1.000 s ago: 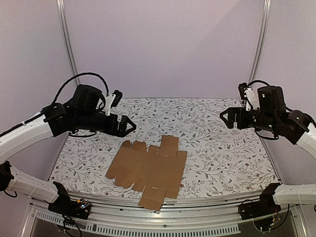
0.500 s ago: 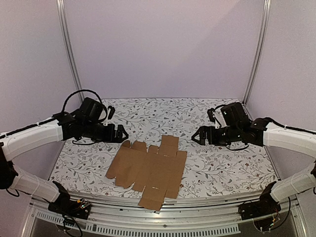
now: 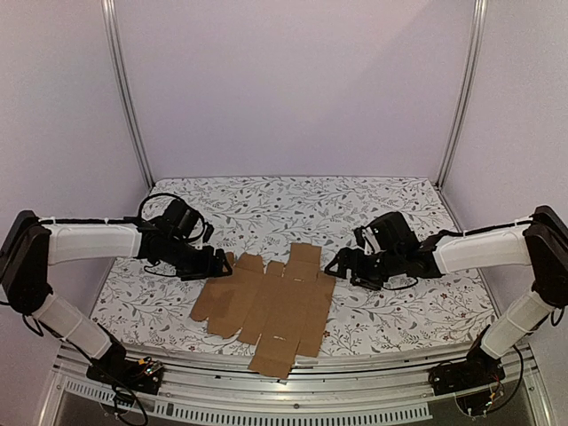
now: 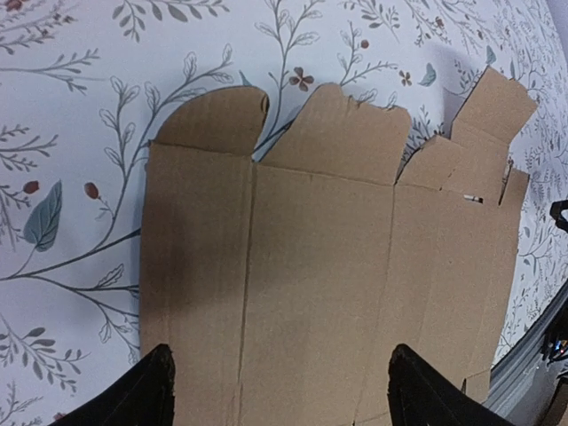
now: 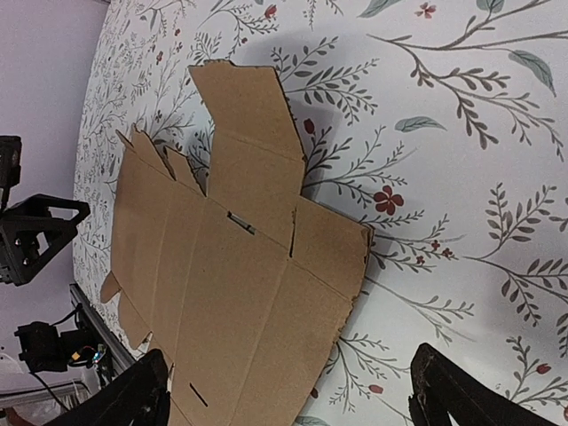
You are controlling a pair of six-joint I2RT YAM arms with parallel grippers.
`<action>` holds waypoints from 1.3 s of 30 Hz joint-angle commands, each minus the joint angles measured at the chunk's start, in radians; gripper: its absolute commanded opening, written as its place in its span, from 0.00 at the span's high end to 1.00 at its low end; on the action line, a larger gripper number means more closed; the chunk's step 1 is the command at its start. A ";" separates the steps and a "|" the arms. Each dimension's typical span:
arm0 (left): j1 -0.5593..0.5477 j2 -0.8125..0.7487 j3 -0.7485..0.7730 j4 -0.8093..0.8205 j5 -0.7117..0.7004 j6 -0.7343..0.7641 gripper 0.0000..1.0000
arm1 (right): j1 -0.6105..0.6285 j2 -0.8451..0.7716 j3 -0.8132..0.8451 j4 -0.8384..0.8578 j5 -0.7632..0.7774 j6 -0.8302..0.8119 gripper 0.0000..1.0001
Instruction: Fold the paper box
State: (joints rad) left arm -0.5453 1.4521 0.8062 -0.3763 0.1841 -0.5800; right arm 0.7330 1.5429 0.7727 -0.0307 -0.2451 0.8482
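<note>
The paper box lies flat and unfolded on the floral table, a brown die-cut sheet with creases, flaps and slots. My left gripper is low at the sheet's far-left corner. In the left wrist view it stands open just above the paper box, its fingers spanning two panels. My right gripper is low by the sheet's right edge. In the right wrist view it is open over the right edge of the paper box, one finger over cardboard, the other over cloth. Neither gripper holds anything.
A floral tablecloth covers the table. Metal frame posts stand at the back corners before pale walls. A metal rail runs along the near edge. My left arm's gripper shows at the left of the right wrist view.
Both arms have come down and inward from raised positions at the sides to the sheet's left and right edges. The sheet has not moved.
</note>
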 commanded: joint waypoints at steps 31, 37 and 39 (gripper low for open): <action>0.019 0.197 -0.081 0.109 0.022 -0.044 0.28 | 0.064 0.264 -0.227 0.644 -0.081 0.386 0.11; 0.009 0.213 -0.083 0.112 0.022 -0.047 0.29 | 0.077 0.334 -0.242 0.801 -0.106 0.442 0.14; 0.005 0.216 -0.082 0.113 0.023 -0.046 0.30 | 0.080 0.358 -0.244 0.845 -0.114 0.461 0.16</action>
State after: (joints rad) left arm -0.5331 1.6115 0.7635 -0.2180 0.2066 -0.6147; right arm 0.7921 1.8275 0.5667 0.7807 -0.3302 1.2514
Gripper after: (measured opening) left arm 0.706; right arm 0.859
